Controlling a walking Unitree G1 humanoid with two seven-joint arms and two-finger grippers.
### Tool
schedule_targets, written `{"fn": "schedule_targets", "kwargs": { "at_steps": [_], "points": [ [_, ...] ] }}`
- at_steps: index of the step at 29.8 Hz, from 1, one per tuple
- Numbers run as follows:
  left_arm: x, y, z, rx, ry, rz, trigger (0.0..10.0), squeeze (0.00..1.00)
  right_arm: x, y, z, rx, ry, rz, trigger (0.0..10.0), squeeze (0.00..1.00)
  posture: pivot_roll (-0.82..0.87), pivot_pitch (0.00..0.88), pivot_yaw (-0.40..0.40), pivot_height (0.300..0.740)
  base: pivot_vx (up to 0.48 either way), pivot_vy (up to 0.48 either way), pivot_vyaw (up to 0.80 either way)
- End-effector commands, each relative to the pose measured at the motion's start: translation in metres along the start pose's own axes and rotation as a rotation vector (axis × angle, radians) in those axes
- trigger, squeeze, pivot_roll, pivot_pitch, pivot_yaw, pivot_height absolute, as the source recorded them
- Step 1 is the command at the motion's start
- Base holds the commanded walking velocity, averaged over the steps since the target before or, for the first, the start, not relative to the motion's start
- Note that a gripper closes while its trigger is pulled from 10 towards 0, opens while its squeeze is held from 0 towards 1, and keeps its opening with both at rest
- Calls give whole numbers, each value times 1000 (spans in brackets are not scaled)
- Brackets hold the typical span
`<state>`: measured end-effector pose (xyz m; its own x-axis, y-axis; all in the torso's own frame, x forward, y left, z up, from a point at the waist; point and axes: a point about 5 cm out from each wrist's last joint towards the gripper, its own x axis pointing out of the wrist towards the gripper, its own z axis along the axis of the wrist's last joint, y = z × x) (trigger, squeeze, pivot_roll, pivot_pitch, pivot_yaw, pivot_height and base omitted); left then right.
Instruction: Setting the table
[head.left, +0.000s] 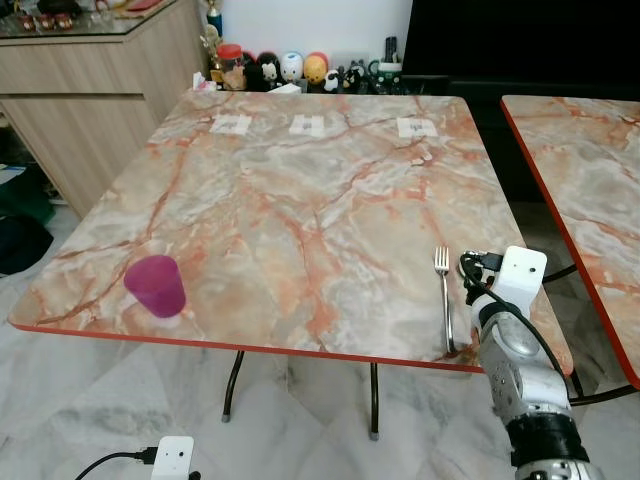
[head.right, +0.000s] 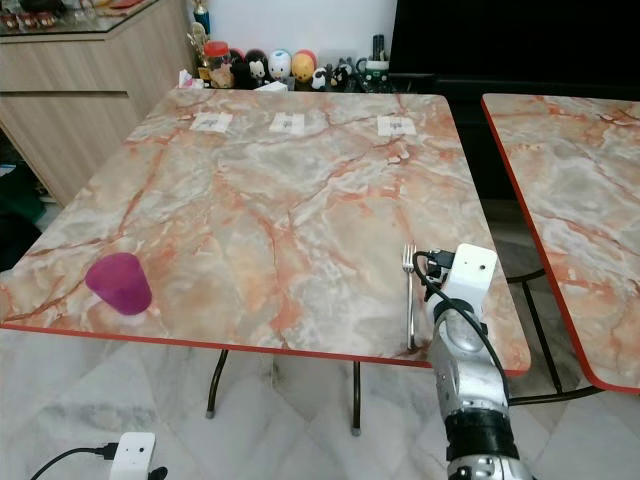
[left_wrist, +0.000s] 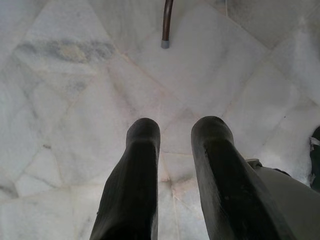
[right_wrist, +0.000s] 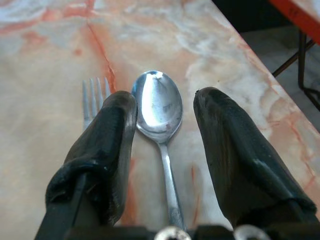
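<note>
Spoon (right_wrist: 159, 107) lies flat on the marble table (head.left: 300, 200) near its right edge, just beside the fork (head.left: 444, 290), below the parted fingers of the right claw (right_wrist: 164, 112). Left claw (left_wrist: 180, 135) hangs apart over the floor.

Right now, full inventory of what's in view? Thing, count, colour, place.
Table: 1, orange-veined marble top, red edge, in front of the robot.
Second table: 1, same marble, to the right.
Cup: 1, magenta, near left corner of the table.
Fork: 1, silver, near right edge, tines pointing away.
Spoon: 1, silver, lying on the table beside the fork, below the right gripper's fingers.
Paper labels: 3, white, along the far edge.
Figurines: several, mixed colours, behind the table.
Cabinet: 1, wood, far left.
Left gripper: open, hanging over the marble floor.
Right gripper: open, hovering above the spoon.
</note>
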<state>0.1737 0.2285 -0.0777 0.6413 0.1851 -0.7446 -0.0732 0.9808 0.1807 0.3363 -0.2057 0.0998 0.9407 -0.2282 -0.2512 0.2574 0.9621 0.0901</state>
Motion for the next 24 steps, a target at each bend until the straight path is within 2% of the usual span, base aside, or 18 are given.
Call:
{"fn": "schedule_targets", "kwargs": {
  "at_steps": [1, 9, 17, 24],
  "points": [
    [-2, 3, -7, 7, 29, 3, 10000, 0, 3, 1, 0, 18, 27, 6, 10000, 0, -56, 70, 27, 740, 0, 0, 0],
    [-2, 6, -7, 9, 28, 10, 10000, 0, 7, 0, 3, 21, 40, -15, 10000, 0, -45, 71, 30, 740, 0, 0, 0],
    [-2, 8, -7, 16, 28, 14, 10000, 0, 0, -5, -1, 52, 46, -56, 10000, 0, -49, 59, 33, 740, 0, 0, 0],
    [-2, 9, -6, 25, 26, 11, 10000, 0, -4, -1, -9, 44, 80, -28, 10000, 0, -51, 46, 39, 740, 0, 0, 0]
  ]
}}
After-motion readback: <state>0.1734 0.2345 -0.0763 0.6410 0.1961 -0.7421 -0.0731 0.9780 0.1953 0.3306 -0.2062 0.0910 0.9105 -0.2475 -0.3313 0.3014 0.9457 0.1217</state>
